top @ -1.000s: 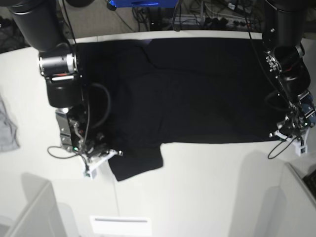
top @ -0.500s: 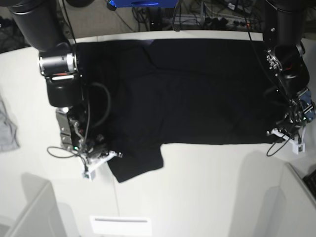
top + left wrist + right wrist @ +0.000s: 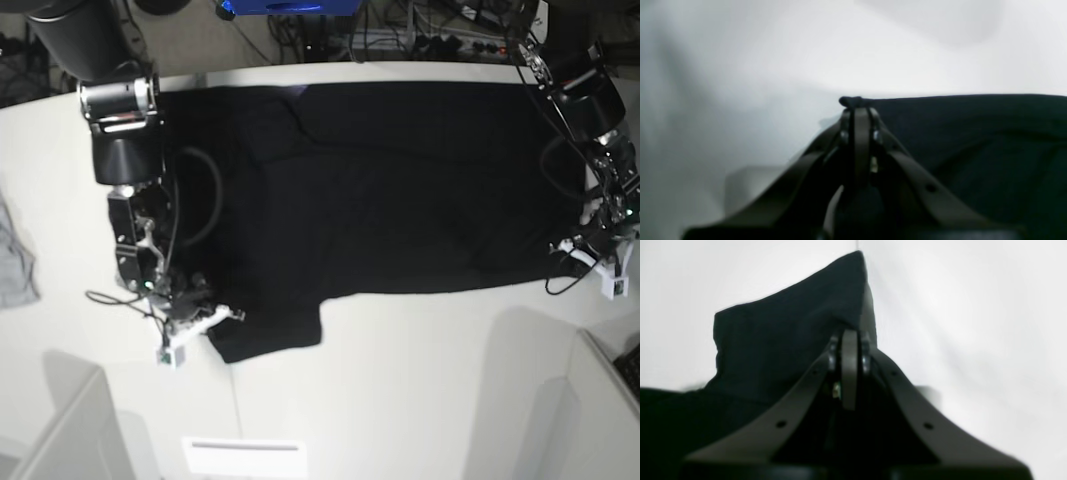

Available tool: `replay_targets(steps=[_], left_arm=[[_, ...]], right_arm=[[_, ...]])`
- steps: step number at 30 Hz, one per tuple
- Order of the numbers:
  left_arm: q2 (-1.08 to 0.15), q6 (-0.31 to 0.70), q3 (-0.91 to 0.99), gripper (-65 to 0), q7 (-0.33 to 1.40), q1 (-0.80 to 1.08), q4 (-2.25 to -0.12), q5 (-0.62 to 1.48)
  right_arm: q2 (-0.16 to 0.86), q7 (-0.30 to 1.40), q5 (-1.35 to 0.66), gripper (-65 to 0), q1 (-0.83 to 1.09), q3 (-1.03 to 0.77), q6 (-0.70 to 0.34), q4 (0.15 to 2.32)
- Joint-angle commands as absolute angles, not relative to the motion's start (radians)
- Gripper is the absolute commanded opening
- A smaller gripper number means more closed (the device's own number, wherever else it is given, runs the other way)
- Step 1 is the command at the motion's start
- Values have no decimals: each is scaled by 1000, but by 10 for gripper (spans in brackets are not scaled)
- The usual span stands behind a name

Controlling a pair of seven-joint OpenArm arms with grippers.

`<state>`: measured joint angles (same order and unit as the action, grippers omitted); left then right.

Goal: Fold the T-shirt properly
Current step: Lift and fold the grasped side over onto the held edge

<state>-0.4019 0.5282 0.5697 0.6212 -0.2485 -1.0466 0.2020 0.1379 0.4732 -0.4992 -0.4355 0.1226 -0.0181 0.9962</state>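
The black T-shirt [image 3: 380,190] lies spread plain side up on the white table [image 3: 420,380]; no print shows. My right gripper [image 3: 225,318], on the base view's left, is shut on the near sleeve. In the right wrist view the fingertips [image 3: 849,335] pinch the black sleeve [image 3: 783,333]. My left gripper [image 3: 572,247], on the base view's right, is shut on the shirt's near hem corner. In the left wrist view the closed tips [image 3: 855,105] hold a small bunch of black cloth [image 3: 973,133] just above the table.
A small grey cloth [image 3: 12,265] lies at the table's left edge. A white label strip [image 3: 245,457] sits near the front edge. Grey panels stand at the front corners [image 3: 60,430]. Cables run behind the table [image 3: 440,40].
Both arms have shifted. The left gripper has moved a little toward the far side with the hem corner. The right gripper and sleeve have shifted slightly left.
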Motion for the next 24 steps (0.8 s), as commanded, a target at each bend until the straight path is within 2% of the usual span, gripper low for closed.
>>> replay_targets(steps=[1,13,17,24], left_arm=[[-423,533,573,-650,618,-249,-1084,213],[-418,575,582,-650,684,-139,-1276,219],[-426,575,582,-650,687,-76,-1320,334],[-423,570,590,-650,687,19,-1400,390]], right_arm=[[147,461,-506,-650,-464,119,-16,1023],[177,495,-506,-650,-378,117,-15,1118],[183,498,-507,-650,-325,82,-13,1185],[186,622,-507,-650,-272,-8,-15,1291]])
